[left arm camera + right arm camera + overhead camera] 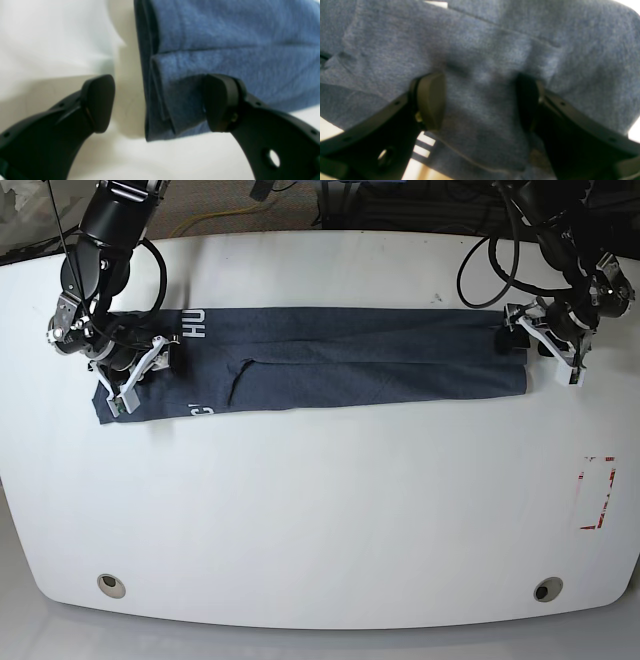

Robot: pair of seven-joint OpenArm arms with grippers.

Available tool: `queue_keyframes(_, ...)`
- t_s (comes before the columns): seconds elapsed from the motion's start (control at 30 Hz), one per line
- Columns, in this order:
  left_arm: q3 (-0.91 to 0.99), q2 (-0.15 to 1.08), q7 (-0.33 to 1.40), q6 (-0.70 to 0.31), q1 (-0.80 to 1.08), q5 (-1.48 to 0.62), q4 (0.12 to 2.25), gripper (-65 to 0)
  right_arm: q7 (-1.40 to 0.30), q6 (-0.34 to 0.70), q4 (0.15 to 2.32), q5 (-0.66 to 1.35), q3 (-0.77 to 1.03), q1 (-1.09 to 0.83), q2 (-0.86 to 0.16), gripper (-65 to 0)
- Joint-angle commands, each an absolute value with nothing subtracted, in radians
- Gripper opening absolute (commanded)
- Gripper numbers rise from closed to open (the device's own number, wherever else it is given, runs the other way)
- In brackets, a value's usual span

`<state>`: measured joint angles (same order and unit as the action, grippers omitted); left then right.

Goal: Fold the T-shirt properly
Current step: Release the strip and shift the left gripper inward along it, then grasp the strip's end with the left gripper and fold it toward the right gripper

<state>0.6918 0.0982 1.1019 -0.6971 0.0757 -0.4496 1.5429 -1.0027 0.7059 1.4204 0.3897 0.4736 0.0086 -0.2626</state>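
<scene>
The T-shirt (pixel 350 365) lies folded into a long navy-grey strip across the white table (pixel 320 510), with bits of white lettering (pixel 193 325) showing near its left end. My left gripper (pixel 545 345) stands open at the strip's right end. In the left wrist view the layered end of the T-shirt (pixel 225 37) reaches in between the spread fingers of the left gripper (pixel 160 105). One finger hangs over the cloth, the other over bare table. My right gripper (pixel 135 375) hovers above the strip's left end, and the right wrist view shows the right gripper (pixel 480 102) open, with the T-shirt (pixel 482 50) filling the gap.
A red-and-white marking (pixel 597 492) lies near the table's right edge. Two round holes (pixel 112 584) (pixel 546 588) sit near the front edge. Cables (pixel 480 270) hang from the arm at the back right.
</scene>
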Motion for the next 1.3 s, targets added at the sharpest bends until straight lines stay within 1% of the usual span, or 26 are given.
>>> queue_keyframes(0.0,0.697,0.114,1.090,-0.698,0.058,-0.463,1.531,-12.8,-1.020,0.698,1.434,0.377,0.475,0.018,-0.275,-22.8)
queue_keyframes(0.17,0.680,0.113,1.092,-0.698,0.054,-0.481,1.491,-13.2,-1.020,0.698,1.434,0.377,0.475,0.016,-0.274,-22.8)
queue_keyframes(0.23,0.654,0.113,1.093,-0.698,0.054,-0.524,1.461,-13.3,-1.020,0.698,1.434,0.377,0.475,0.016,-0.272,-22.8)
queue_keyframes(0.27,0.644,0.113,1.099,-0.698,0.056,-0.552,1.449,-14.6,-1.020,0.698,1.434,0.377,0.475,0.016,-0.266,-22.8)
queue_keyframes(0.3,0.636,0.114,1.110,-0.698,0.056,-0.581,1.437,-18.1,-1.020,0.698,1.434,0.377,0.475,0.016,-0.260,-22.8)
queue_keyframes(0.33,0.627,0.114,1.125,-0.698,0.056,-0.608,1.422,-24.6,-1.020,0.698,1.434,0.377,0.475,0.016,-0.259,-22.8)
queue_keyframes(0.37,0.622,0.114,1.133,-0.698,0.056,-0.624,1.411,-29.2,-1.020,0.698,1.434,0.377,0.475,0.016,-0.259,-22.8)
queue_keyframes(0.4,0.618,0.114,1.139,-0.698,0.056,-0.634,1.400,-35.7,-1.020,0.698,1.434,0.375,0.475,0.016,-0.255,-22.8)
queue_keyframes(0.43,0.611,0.114,1.147,-0.698,0.054,-0.644,1.380,-45.6,-1.020,0.698,1.434,0.375,0.475,0.016,-0.254,-22.8)
queue_keyframes(0.47,0.607,0.114,1.152,-0.698,0.053,-0.647,1.372,-51.9,-1.020,0.698,1.434,0.375,0.475,0.016,-0.251,-22.8)
queue_keyframes(0.5,0.607,0.114,1.158,-0.698,0.053,-0.647,1.371,-56.5,-1.020,0.698,1.434,0.375,0.475,0.016,-0.249,-22.8)
queue_keyframes(0.53,0.608,0.113,1.162,-0.698,0.048,-0.645,1.372,-59.7,-1.020,0.698,1.434,0.375,0.475,0.016,-0.248,-22.8)
queue_keyframes(0.57,0.610,0.113,1.168,-0.698,0.047,-0.647,1.372,-61.5,-1.020,0.698,1.434,0.375,0.475,0.016,-0.248,-22.8)
queue_keyframes(0.63,0.613,0.113,1.187,-0.698,0.047,-0.648,1.389,-62.5,-1.020,0.698,1.434,0.375,0.475,0.016,-0.246,-22.8)
queue_keyframes(0.73,0.627,0.111,1.191,-0.696,0.053,-0.648,1.480,-62.6,-1.020,0.698,1.434,0.375,0.475,0.015,-0.246,-22.8)
queue_keyframes(0.87,0.628,0.087,1.199,-0.687,0.084,-0.648,1.673,-62.6,-1.020,0.698,1.432,0.375,0.475,0.015,-0.246,-22.8)
queue_keyframes(1.03,0.621,0.070,1.333,-0.647,0.074,-0.648,1.836,-62.5,-1.020,0.698,1.432,0.375,0.475,0.015,-0.246,-22.8)
queue_keyframes(1.2,0.541,0.001,1.353,-0.644,0.062,-0.648,1.908,-62.2,-1.020,0.698,1.432,0.375,0.475,0.015,-0.246,-22.8)
queue_keyframes(1.27,0.463,-0.027,1.349,-0.638,0.050,-0.642,1.906,-62.1,-1.020,0.698,1.432,0.375,0.475,0.015,-0.245,-22.8)
